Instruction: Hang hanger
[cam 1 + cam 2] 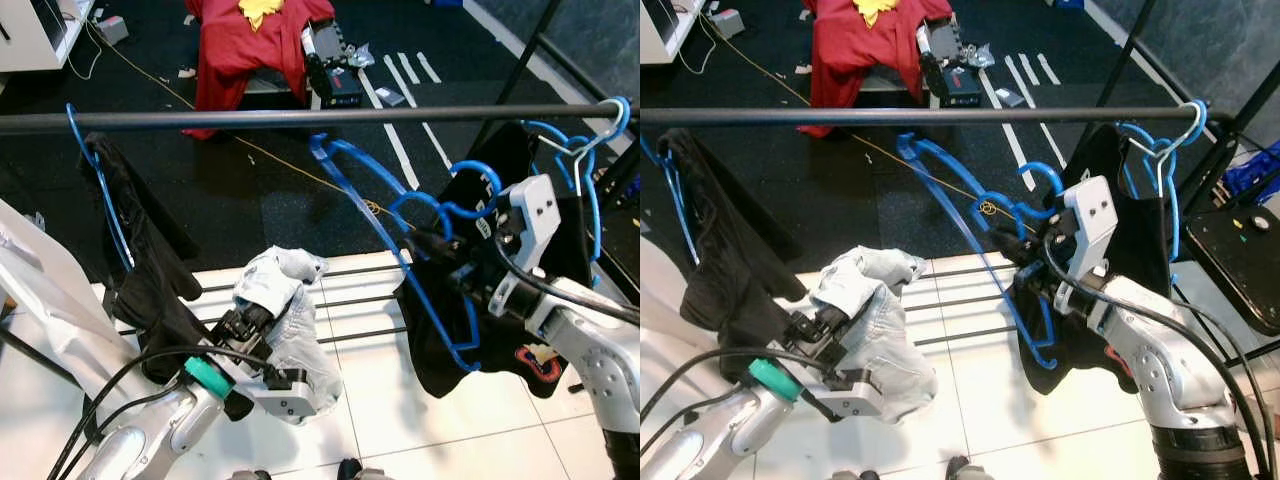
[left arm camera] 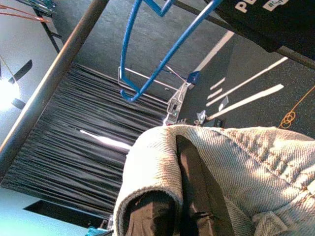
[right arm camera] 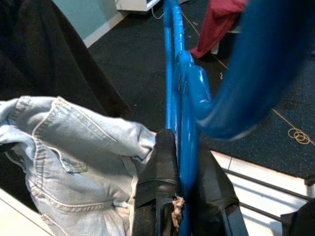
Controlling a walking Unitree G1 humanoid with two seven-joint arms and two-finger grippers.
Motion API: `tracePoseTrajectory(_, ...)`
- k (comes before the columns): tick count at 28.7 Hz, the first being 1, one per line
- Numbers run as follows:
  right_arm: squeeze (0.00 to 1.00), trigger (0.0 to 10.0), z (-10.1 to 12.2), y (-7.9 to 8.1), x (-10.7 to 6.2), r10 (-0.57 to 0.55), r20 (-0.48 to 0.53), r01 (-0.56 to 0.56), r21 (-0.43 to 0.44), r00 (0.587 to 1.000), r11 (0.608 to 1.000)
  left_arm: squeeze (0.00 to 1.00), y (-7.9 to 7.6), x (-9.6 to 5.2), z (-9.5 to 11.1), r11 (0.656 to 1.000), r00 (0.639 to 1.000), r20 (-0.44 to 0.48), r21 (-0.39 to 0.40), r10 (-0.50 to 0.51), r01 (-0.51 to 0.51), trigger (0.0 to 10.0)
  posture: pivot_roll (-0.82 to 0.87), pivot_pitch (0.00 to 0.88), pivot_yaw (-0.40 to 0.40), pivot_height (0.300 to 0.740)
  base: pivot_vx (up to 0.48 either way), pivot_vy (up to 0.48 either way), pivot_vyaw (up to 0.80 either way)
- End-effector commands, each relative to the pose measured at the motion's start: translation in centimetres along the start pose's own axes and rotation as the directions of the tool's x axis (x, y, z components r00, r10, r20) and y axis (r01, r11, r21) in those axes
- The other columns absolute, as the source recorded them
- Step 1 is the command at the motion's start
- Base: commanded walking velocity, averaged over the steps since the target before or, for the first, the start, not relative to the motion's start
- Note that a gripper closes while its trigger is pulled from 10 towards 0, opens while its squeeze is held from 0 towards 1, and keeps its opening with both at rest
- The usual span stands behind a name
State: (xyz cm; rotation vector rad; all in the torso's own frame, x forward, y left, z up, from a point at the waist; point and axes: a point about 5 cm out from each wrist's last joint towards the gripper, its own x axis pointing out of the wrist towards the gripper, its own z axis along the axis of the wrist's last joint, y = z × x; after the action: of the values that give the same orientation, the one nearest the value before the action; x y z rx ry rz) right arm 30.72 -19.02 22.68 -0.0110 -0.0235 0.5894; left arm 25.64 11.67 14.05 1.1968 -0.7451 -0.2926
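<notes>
A dark clothes rail (image 1: 250, 118) runs across in front of me. My right gripper (image 1: 432, 245) is shut on a bare blue hanger (image 1: 375, 215), held tilted below the rail; its hook (image 1: 470, 185) curls just under the bar, apart from it. In the right wrist view the blue hanger (image 3: 179, 123) sits between the black fingers (image 3: 157, 196). My left gripper (image 1: 262, 300) is lower left, shut on a light denim garment (image 1: 300, 345) that drapes over its fingers (image 2: 194, 182).
A black garment on a blue hanger (image 1: 100, 190) hangs at the rail's left end. Another black garment (image 1: 500, 340) with blue and white hangers (image 1: 585, 150) hangs at the right end. A red cloth (image 1: 250, 40) is draped over a low stand on the dark mat behind.
</notes>
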Motion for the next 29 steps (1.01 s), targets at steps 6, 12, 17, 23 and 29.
tracePoseTrajectory(6, 0.00, 10.0, 0.7, -2.4, 2.2, -0.194, 0.013, 0.194, -0.073, 0.981, 0.978, 0.00, 0.0, -0.1, 0.1, 1.000, 1.000, -0.013, -0.024, 0.012, -0.012, 10.0, -0.08, 0.170, 0.028, 0.740, 0.000, 0.000, 0.00)
tracePoseTrajectory(12, 0.00, 10.0, 2.1, -2.9, 4.0, -0.207, 0.048, 0.210, -0.089, 0.977, 0.974, 0.00, 0.0, 0.0, 0.1, 0.999, 1.000, -0.020, -0.027, 0.017, -0.018, 10.0, -0.07, 0.169, 0.027, 0.740, 0.000, 0.000, 0.00)
tracePoseTrajectory(17, 0.00, 10.0, 2.6, -2.9, 5.1, -0.196, 0.056, 0.201, -0.089, 0.979, 0.976, 0.00, 0.0, 0.0, 0.2, 0.999, 0.999, -0.024, -0.029, 0.021, -0.021, 10.0, -0.07, 0.169, 0.025, 0.740, 0.000, 0.000, 0.00)
tracePoseTrajectory(23, 0.00, 10.0, 3.2, -2.4, 7.9, -0.167, 0.077, 0.172, -0.074, 0.983, 0.982, 0.00, -0.1, 0.1, 0.4, 0.999, 0.999, -0.033, -0.036, 0.028, -0.029, 10.0, -0.04, 0.169, 0.016, 0.740, 0.000, 0.000, 0.00)
tracePoseTrajectory(29, 0.00, 10.0, 3.4, -1.2, 10.3, -0.149, 0.088, 0.154, -0.056, 0.985, 0.987, 0.00, -0.1, 0.0, 0.5, 0.998, 0.998, -0.053, -0.043, 0.036, -0.038, 10.0, -0.04, 0.169, 0.012, 0.740, 0.000, 0.000, 0.00)
